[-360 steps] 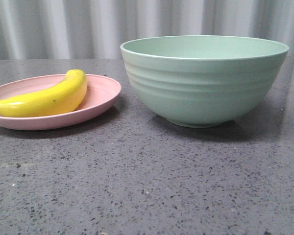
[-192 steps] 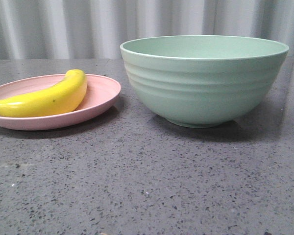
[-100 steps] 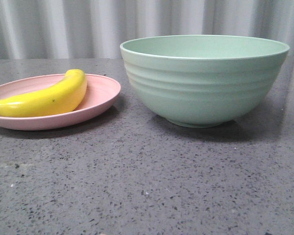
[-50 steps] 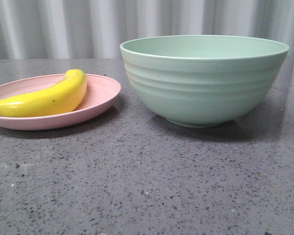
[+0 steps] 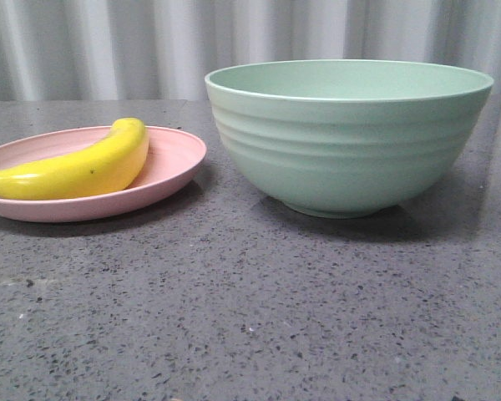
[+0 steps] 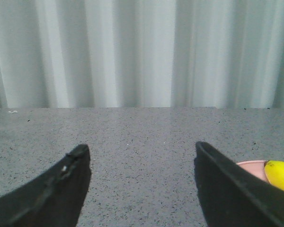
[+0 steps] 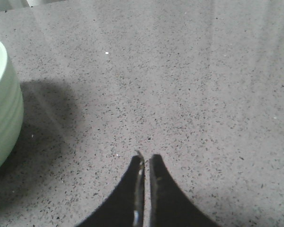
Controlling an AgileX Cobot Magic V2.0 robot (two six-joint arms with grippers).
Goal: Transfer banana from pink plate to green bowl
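Note:
The bright-yellow banana [image 5: 79, 170] lies on the pale-pink plate [image 5: 174, 159] at the left of the front view. The large mint-green bowl [image 5: 346, 138] stands to the right of the plate. No gripper shows in the front view. In the left wrist view my left gripper [image 6: 142, 149] is open and empty over bare table; one end of the banana [image 6: 280, 175] and a bit of the plate [image 6: 253, 169] show beside one finger. In the right wrist view my right gripper [image 7: 146, 158] is shut and empty, with the bowl's side [image 7: 2, 104] off to one side.
The table [image 5: 250, 309] is dark grey speckled stone. A pale corrugated wall [image 5: 150, 46] runs behind it and also fills the back of the left wrist view [image 6: 142, 52].

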